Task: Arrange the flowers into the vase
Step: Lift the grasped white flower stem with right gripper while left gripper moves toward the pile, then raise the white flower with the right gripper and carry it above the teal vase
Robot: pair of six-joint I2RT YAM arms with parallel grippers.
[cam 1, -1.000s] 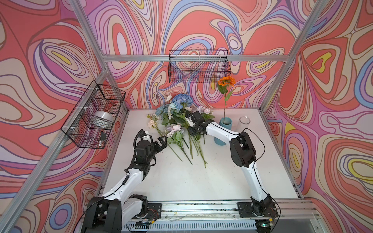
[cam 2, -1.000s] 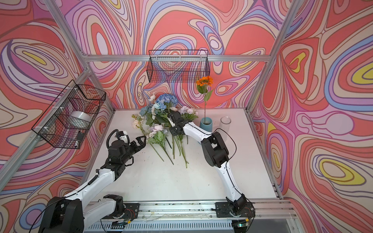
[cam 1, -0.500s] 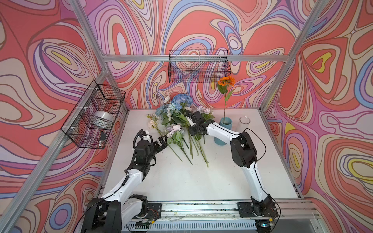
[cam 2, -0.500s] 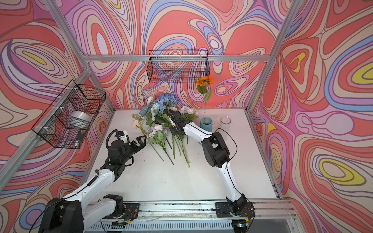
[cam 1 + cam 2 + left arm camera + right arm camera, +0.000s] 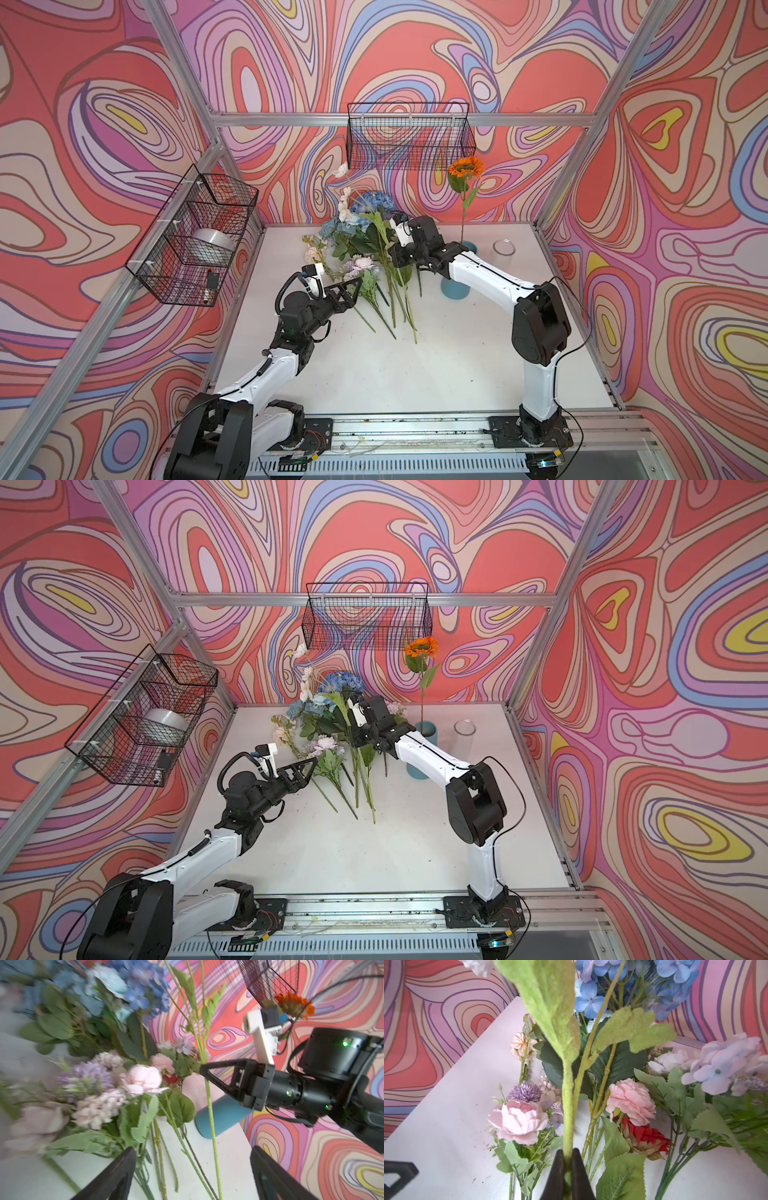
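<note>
The right gripper is clamped on a fuzzy green stem among the flowers heaped on the table. The left gripper hangs beside the heap, jaws wide apart — an orange sunflower stands in the blue vase.

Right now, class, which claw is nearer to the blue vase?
Right. The right claw, shut on a green stem, sits close to the vase on its flower side. The left claw, open, is beyond the loose flowers lying between it and the vase.
</note>
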